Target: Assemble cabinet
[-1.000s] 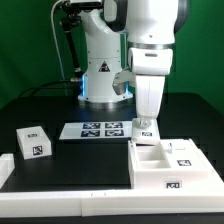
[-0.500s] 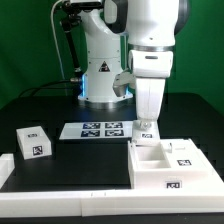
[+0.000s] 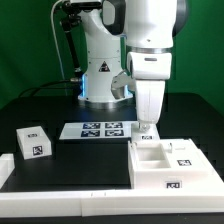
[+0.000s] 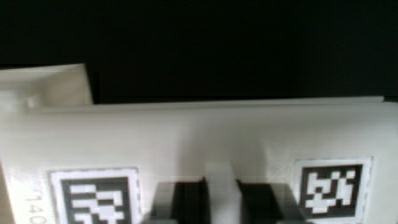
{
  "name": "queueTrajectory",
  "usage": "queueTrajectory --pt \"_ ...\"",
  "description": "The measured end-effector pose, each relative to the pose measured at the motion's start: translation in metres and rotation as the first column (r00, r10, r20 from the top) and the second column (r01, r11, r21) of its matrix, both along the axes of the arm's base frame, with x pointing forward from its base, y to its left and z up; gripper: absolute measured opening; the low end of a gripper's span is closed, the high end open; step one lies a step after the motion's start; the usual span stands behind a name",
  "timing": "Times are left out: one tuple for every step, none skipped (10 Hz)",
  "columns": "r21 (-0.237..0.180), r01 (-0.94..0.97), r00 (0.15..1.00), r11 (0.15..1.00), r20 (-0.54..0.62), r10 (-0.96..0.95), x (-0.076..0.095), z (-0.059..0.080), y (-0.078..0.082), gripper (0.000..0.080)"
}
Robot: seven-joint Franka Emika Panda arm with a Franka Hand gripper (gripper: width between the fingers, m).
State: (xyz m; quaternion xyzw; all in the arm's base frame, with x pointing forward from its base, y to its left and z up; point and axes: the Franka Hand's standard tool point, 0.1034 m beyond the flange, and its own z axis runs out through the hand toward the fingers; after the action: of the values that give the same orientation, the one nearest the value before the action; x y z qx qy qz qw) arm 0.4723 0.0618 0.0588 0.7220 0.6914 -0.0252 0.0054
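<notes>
On the desk (image 3: 85,165), front corner at the exterior view's right: cabinet (image 3: 172,170), large white moulded-plastic box, square open compartments, matte faces, black-and-white tags (image 4: 93,198). Drawer block (image 3: 35,143), small white tagged cube, lies well apart near the opposite side edge. Hand (image 3: 146,125), dark fingers (image 4: 185,200) nearly together on the grip of a separate white tagged panel behind the cabinet; pinching it. Advised: keep fingers square to panel, press evenly, avoid tipping.

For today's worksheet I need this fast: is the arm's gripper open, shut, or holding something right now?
Gripper: holding something. Its fingers stand close together at the cabinet, clamped on a white tagged panel.
</notes>
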Motion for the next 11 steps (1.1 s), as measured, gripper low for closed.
queueTrajectory --pt "0.003 -0.022 1.000 1.000 0.005 0.022 0.006 0.000 -0.001 0.0068" --pt "0.003 -0.044 0.999 0.999 0.007 0.044 0.009 0.000 -0.001 0.0068" --pt "0.004 -0.056 0.998 0.998 0.007 0.056 0.009 0.000 -0.001 0.0068" --pt "0.004 -0.053 0.999 0.999 0.008 0.053 0.009 0.001 -0.001 0.0068" --pt "0.004 -0.053 0.999 0.999 0.008 0.053 0.009 0.001 -0.001 0.0068" --pt "0.004 -0.053 0.999 0.999 0.008 0.053 0.009 0.001 -0.001 0.0068" --pt "0.004 -0.053 0.999 0.999 0.008 0.053 0.009 0.001 -0.001 0.0068" --pt "0.006 -0.061 0.998 0.998 0.011 0.061 0.013 0.000 -0.003 0.0068" --pt "0.005 -0.073 0.997 0.997 0.013 0.073 0.028 0.001 -0.005 0.0068" --pt "0.005 -0.075 0.997 0.997 0.018 0.075 0.045 0.002 -0.005 0.0068" --pt "0.007 -0.072 0.997 0.997 0.029 0.071 0.055 0.002 -0.005 0.0068"
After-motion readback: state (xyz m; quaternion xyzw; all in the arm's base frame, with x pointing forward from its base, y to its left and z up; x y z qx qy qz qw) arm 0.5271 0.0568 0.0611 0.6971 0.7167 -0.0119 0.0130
